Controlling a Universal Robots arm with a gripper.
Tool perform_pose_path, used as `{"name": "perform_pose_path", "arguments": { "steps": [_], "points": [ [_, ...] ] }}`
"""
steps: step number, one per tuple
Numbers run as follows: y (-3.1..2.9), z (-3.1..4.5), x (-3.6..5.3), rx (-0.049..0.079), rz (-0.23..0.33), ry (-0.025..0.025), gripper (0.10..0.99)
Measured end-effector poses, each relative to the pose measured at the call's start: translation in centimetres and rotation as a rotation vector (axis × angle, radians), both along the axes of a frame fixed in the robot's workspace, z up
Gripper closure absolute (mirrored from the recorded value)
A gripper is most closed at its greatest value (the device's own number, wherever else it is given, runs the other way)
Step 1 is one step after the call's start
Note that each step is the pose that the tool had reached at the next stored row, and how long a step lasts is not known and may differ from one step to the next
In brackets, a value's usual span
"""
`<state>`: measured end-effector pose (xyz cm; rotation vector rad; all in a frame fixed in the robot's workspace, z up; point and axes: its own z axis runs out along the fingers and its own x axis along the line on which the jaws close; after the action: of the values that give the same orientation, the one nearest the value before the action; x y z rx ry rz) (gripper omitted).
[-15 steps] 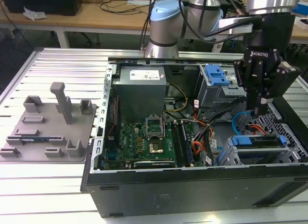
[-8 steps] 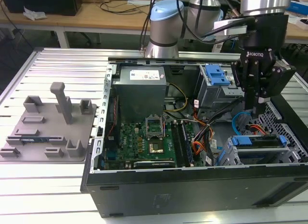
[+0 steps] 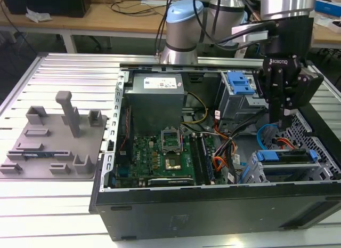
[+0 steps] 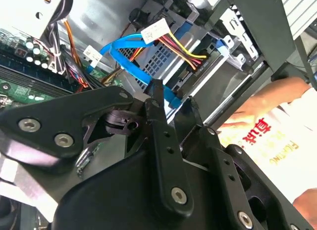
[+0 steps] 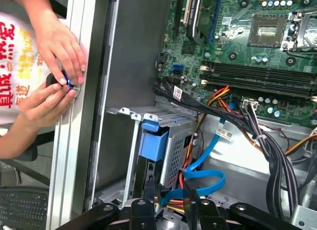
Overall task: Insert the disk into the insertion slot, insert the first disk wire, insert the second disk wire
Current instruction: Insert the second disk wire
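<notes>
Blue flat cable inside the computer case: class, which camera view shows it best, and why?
The first wrist view: the blue flat cable shows its long run and loop in plain sight. The second wrist view shows one bend of it; the exterior view, a small arc.

Lettering on end effector (image 3: 283, 120), printed shirt (image 5: 15, 67)

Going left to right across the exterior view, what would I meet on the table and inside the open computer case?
grey fixture plate → motherboard → orange and black cable bundle → disk in its blue caddy
</notes>
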<state>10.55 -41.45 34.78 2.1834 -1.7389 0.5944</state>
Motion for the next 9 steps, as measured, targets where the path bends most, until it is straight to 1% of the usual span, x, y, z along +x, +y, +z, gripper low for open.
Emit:
{"name": "perform_pose_path", "arguments": {
  "steps": [1,3,6,9],
  "points": [
    [0.00,-0.01,0.16,-0.001,0.005,0.0035,0.722],
    [0.01,-0.06,0.43,-0.001,0.017,0.0064,0.722],
    [0.02,-0.09,0.33,-0.002,0.034,0.0065,0.722],
    [0.02,-0.14,0.23,-0.003,0.032,0.0065,0.722]
  ]
}}
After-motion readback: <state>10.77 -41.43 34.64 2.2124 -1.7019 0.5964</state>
